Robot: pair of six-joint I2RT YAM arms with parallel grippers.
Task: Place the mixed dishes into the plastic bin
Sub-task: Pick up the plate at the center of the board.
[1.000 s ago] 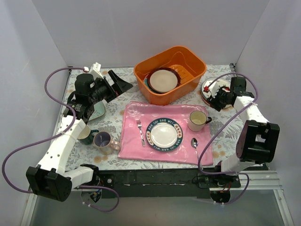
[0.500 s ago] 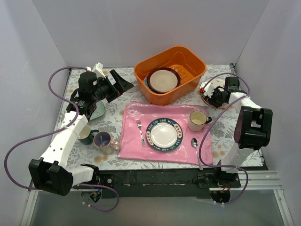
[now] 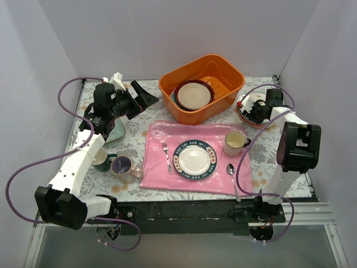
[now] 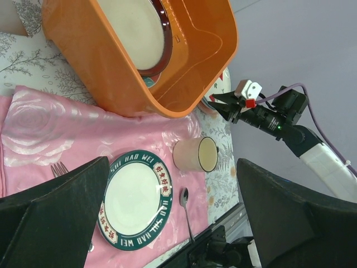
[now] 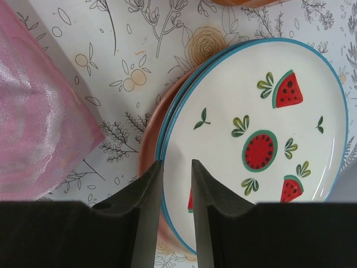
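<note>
The floral surface is carrying everything. The orange bin is sitting at the far edge, a little right of the middle. Inside it, a red-rimmed plate is leaning over a teal plate. A pink cloth is lying in the middle toward the near edge.

The left end effector is hovering toward the far left corner, just left of the bin. Its fingers are spreading wide and gripping nothing.

The right end effector is pointing down near the far right corner, just right of the bin. The watermelon plate is lying directly beneath it, stacked on a pinkish plate. Its fingers are standing only a narrow slit apart over the plate's rim on the side facing the pink cloth. That rim is showing through the slit. Nothing is visibly clamped, and whether the tips are touching the plate cannot be told.

A mint plate is lying near the left edge, partly under the left arm. A lettered plate is sitting on the cloth, with a cream mug at its right. A dark green mug and a lavender-lined mug are standing side by side between the cloth and the left edge. A fork and a spoon are flanking the lettered plate.
</note>
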